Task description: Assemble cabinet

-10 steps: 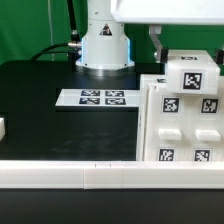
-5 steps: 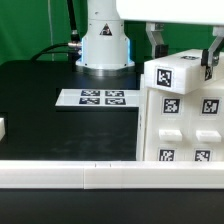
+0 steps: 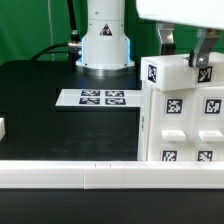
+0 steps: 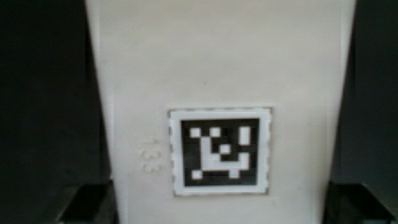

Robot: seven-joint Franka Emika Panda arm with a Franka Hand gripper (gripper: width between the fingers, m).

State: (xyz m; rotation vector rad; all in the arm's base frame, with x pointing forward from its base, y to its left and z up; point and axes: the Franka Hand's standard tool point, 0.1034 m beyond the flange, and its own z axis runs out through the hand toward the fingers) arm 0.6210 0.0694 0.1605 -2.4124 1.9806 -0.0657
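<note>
Here the cabinet (image 3: 181, 112) stands on the black table (image 3: 45, 95) at the exterior view's right, close to the white rail (image 3: 60, 176) that runs along the near edge. It is a tall white box with thick walls, and its face toward the camera carries several black-and-white square tags and raised drawer-like panels. On top of it sits a white tagged block (image 3: 172, 71), tilted a little so one corner points toward the camera, and the gripper (image 3: 186, 52) comes down over this block from above, one dark finger (image 3: 166, 41) on the exterior view's left side of it and the other on the right. The fingers look pressed against the block's sides, so the gripper appears clamped on it, though the contact itself is small and partly hidden in that view. In the wrist view a broad white surface (image 4: 214, 70) of the block fills the space between two dark fingertips (image 4: 80, 203), with one square tag (image 4: 222, 148) facing the camera. The marker board (image 3: 98, 98) lies flat on the table just beside the cabinet on the exterior view's left, in front of the robot's white base (image 3: 104, 42). A small white piece (image 3: 3, 127) shows at the left edge, well apart from the cabinet.
</note>
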